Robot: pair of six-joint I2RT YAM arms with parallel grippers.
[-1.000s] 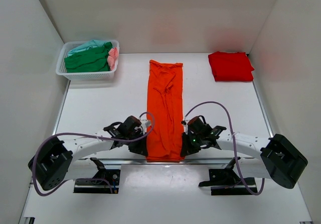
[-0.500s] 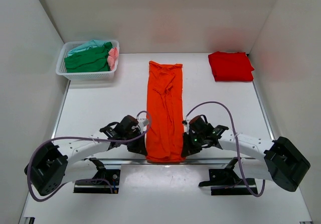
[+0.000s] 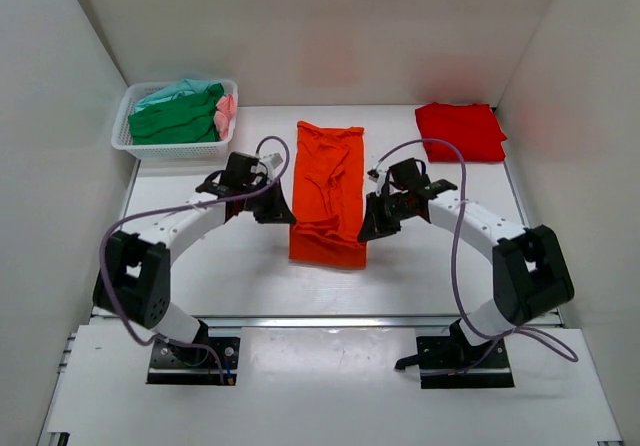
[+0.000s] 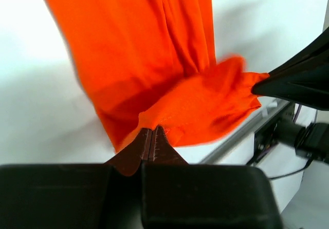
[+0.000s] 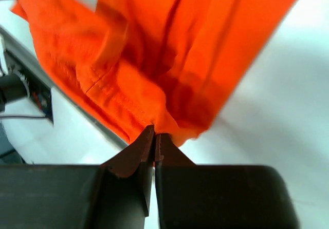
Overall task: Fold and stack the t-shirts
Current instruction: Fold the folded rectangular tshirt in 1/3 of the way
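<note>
Both of your arms have swung forward from the near edge to the middle of the white table. They have taken the near hem of the bright orange cotton t-shirt with them. A second ago that shirt lay as a long strip reaching the table's near edge; now it reads shorter from above, with its near end lifted and sagging between the grippers.

Your left gripper is pinched tight on the hem's left corner. In its wrist view the fingers meet, with orange cloth caught at their tips. Your right gripper is clamped the same way on the right corner, its jaws pressed together on a bunched fold. The far end of the shirt lies flat on the table.

At the far right corner you have a folded deep red t-shirt, well apart from the orange one. At the far left stands the white plastic mesh basket, holding a crumpled green t-shirt, a teal t-shirt behind it and a pink t-shirt at its right side.
</note>
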